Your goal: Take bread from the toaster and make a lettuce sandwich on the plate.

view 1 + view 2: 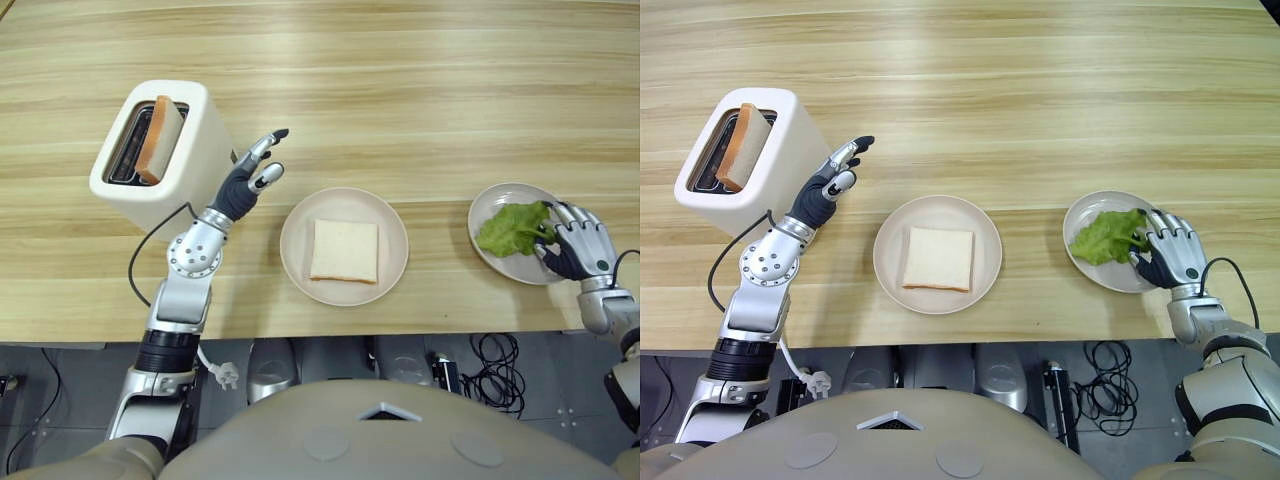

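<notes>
lettuce (pixel 512 228) with rt hand closing on its rt edge (on side plate (pixel 505 268))

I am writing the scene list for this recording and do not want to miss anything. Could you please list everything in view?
light wooden table: one, pale brown, under everything
box-shaped toaster: one, cream white, table's left part
toasted bread slice: one, brown-crusted, standing in a toaster slot
left arm cable: one, black, from the wrist toward the near edge
round centre plate: one, beige, middle
square bread slice: one, white, flat on the centre plate
smaller round plate: one, beige, right
lettuce leaf: one, green, on the smaller plate
left hand: one, black and silver, beside the toaster, fingers stretched, holding nothing
right hand: one, black and silver, fingers closing on the leaf's right edge
</notes>
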Controlling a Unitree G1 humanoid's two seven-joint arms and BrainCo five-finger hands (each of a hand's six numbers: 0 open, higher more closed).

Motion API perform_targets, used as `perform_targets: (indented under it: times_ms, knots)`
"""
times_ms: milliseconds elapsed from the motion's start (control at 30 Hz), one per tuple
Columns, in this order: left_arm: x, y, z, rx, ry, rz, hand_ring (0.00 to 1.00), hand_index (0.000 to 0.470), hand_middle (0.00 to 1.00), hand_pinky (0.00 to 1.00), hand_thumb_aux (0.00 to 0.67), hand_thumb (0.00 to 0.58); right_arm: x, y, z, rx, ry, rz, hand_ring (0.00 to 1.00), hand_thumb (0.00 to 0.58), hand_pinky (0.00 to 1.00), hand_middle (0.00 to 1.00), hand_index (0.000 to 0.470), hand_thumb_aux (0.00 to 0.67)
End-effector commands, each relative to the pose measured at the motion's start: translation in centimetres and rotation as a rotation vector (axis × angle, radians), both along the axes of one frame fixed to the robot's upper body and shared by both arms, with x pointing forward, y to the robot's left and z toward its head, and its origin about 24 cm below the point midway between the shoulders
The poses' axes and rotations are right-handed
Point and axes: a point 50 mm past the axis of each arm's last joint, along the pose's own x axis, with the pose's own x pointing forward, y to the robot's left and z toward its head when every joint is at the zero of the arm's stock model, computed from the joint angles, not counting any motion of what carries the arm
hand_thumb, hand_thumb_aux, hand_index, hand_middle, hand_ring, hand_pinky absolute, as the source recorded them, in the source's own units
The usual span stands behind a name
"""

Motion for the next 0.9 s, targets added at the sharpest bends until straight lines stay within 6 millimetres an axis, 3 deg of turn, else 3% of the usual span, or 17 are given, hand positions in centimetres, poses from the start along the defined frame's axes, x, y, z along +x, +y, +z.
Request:
perform_targets:
  times_ms: [33,200,433,767,900]
  knots:
    - [0.1,0.0,-0.2,0.009,0.004,0.007,0.0,0.0,0.0,0.0,0.0,0.0,2.0,1.2,1.5,0.075,-0.085,0.073,1.0,0.58,1.0,1.0,0.46,0.67]
    - [0.2,0.8,0.4,-0.021,-0.03,0.057,0.0,0.0,0.0,0.0,0.0,0.0,4.9,3.9,4.5,0.176,-0.235,0.266,1.0,0.58,1.0,1.0,0.46,0.67]
    - [0.5,1.4,0.5,-0.052,-0.045,0.101,0.0,0.0,0.0,0.0,0.0,0.0,6.7,10.4,6.9,0.313,-0.318,0.621,1.0,0.58,1.0,1.0,0.46,0.67]
    - [0.8,0.9,-0.4,-0.077,-0.024,0.1,0.0,0.0,0.0,0.0,0.0,0.0,5.5,18.5,7.8,0.456,-0.223,0.955,1.0,0.58,1.0,1.0,0.46,0.67]
    - [0.9,0.7,-0.4,-0.081,-0.024,0.1,0.0,0.0,0.0,0.0,0.0,0.0,5.1,20.2,7.3,0.507,-0.137,1.001,1.0,0.58,1.0,1.0,0.46,0.67]
